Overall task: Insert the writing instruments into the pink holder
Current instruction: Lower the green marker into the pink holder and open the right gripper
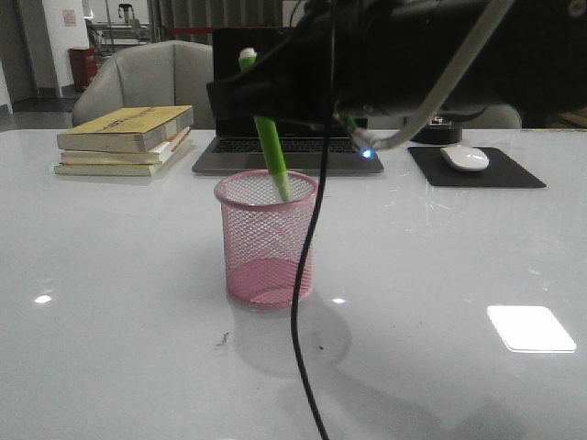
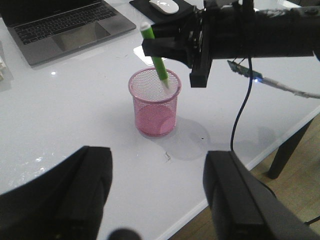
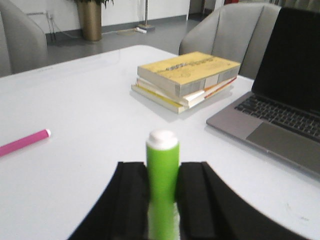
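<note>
The pink holder [image 1: 266,240] stands upright in the middle of the white table, also seen in the left wrist view [image 2: 154,102]. A lime green marker [image 1: 271,151] leans with its lower end inside the cup. My right gripper [image 3: 162,175] is shut on the green marker [image 3: 162,172], holding it just above the rim. The magenta marker [image 3: 22,142] lies flat on the table, seen only in the right wrist view. My left gripper [image 2: 157,192] hangs open and empty near the table's front edge, short of the holder.
A stack of books [image 1: 128,137] sits at the back left, a laptop [image 1: 275,151] behind the holder, and a mouse [image 1: 465,158] on a black pad [image 1: 477,170] at the back right. A black cable [image 1: 307,302] hangs down in front of the holder.
</note>
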